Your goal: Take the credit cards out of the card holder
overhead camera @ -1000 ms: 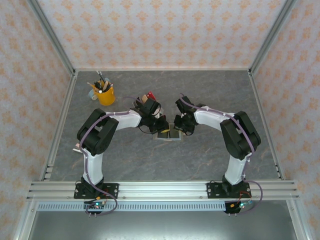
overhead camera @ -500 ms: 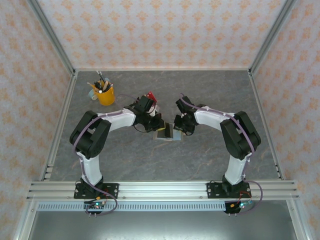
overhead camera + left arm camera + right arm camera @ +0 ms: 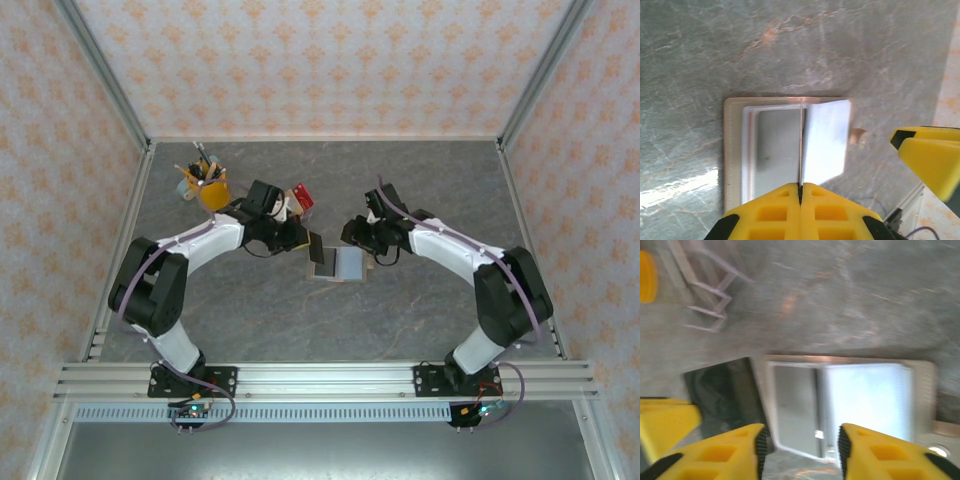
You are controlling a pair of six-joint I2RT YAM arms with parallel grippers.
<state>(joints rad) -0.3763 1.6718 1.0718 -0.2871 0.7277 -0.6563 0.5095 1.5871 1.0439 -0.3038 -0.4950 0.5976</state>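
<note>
Nearest the arm bases the table is bare marble-grey, and nothing on it reads as a card laid down. Further out, at mid-table between the two grippers, the card holder lies open and flat, grey-blue inside up with a tan rim round it. The right gripper hangs just over one edge of the holder. Its fingers are apart with nothing between them, and the holder's inside shows through the gap. The left gripper has its fingers pressed together on a dark card. In the left wrist view the card is only a thin edge-on line running out from the fingertips above the holder's fold. The right wrist view gives its face: dark, tilted, on the left arm's side of the holder. Its corner is close against the rim or overlapping it; the view is too blurred to say which. Judgement: one card is out or all but out, in hand and not yet set down. One half of the holder reads bright and pale, and glare, pocket or another card cannot be told apart. No yellowish card can be made out. Likely left to do: lay the dark card on the table, then clear whatever the pockets hold. Beyond the work, toward the far left, the small rack and the yellow cup of pens stand apart from it.
</note>
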